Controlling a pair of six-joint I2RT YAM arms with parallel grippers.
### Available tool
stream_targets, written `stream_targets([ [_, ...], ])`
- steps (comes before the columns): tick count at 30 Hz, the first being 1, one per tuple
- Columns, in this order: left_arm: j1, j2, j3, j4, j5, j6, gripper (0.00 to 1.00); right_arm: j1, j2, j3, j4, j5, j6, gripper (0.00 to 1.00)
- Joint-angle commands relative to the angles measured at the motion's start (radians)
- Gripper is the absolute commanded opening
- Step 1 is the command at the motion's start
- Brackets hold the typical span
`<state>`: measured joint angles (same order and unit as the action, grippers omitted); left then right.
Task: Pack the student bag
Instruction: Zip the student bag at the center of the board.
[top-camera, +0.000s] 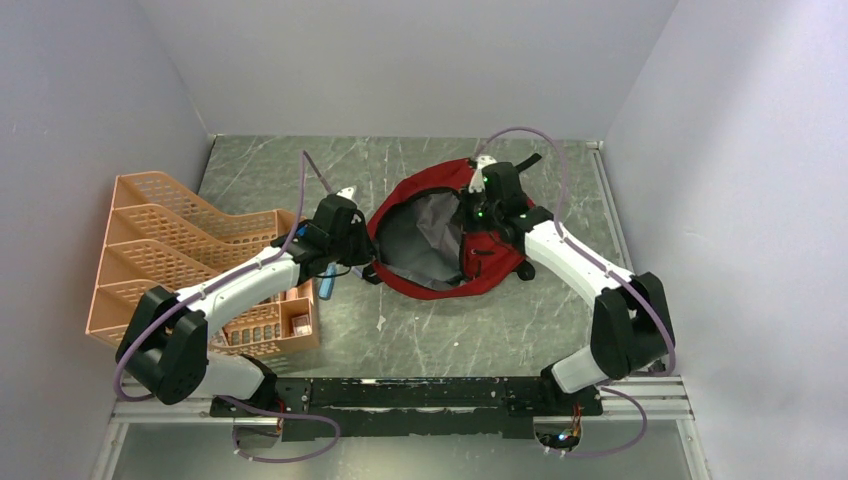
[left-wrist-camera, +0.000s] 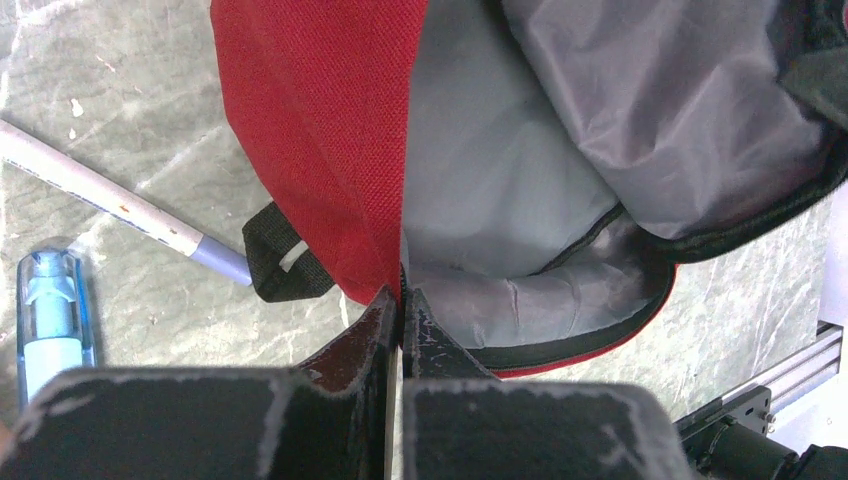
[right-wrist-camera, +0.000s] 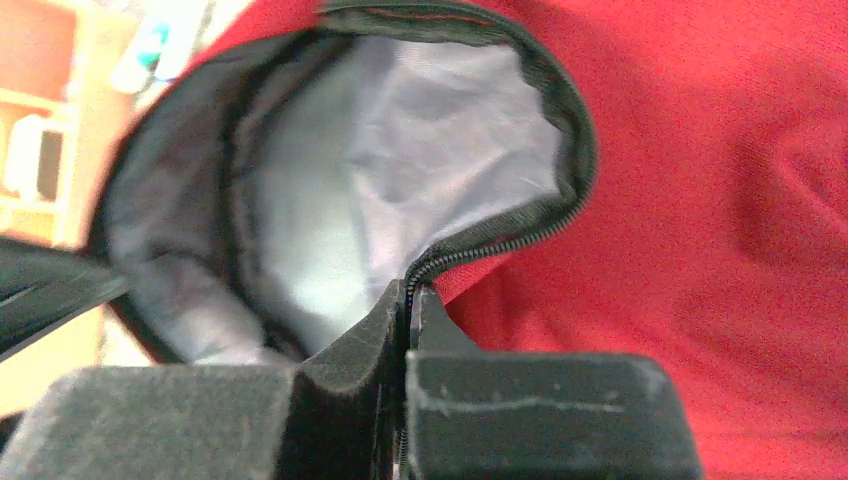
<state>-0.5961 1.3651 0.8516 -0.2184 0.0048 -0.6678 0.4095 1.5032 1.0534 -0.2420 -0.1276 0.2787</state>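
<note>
Fingers of the left gripper (left-wrist-camera: 401, 312) and the right gripper (right-wrist-camera: 410, 305) are pinched on opposite rims of the soft red fabric backpack (top-camera: 492, 258), whose grey-lined mouth gapes open.

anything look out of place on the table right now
Yes: a white pen and a blue marker lie loose on the table beside the red bag, outside both it and the orange organiser.

Orange organiser (top-camera: 160, 250), pen (left-wrist-camera: 110, 200), blue tube (left-wrist-camera: 55, 320)
</note>
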Motion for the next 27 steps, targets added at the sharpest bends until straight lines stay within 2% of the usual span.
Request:
stream_targets([
  [1,0.008,-0.008,0.042,-0.007,0.027,0.014,0.05,0.087,-0.039,-0.001,0.084,-0.138,-0.102,0.00],
  [8,0.007,-0.012,0.047,-0.019,0.021,0.017,0.05,0.238,0.001,-0.009,0.035,-0.240,-0.232,0.00],
  [14,0.007,-0.006,0.049,-0.023,0.028,0.012,0.05,0.279,0.029,-0.026,0.042,-0.329,-0.254,0.02],
  [17,0.007,-0.005,0.052,-0.028,0.031,0.012,0.05,0.284,0.037,-0.020,0.009,-0.378,-0.286,0.11],
  [22,0.008,-0.003,0.057,-0.035,0.034,0.013,0.05,0.283,0.049,0.005,-0.092,-0.386,-0.357,0.36],
  [27,0.008,-0.003,0.052,-0.041,0.030,0.008,0.05,0.282,-0.020,-0.025,-0.032,-0.349,-0.318,0.50],
])
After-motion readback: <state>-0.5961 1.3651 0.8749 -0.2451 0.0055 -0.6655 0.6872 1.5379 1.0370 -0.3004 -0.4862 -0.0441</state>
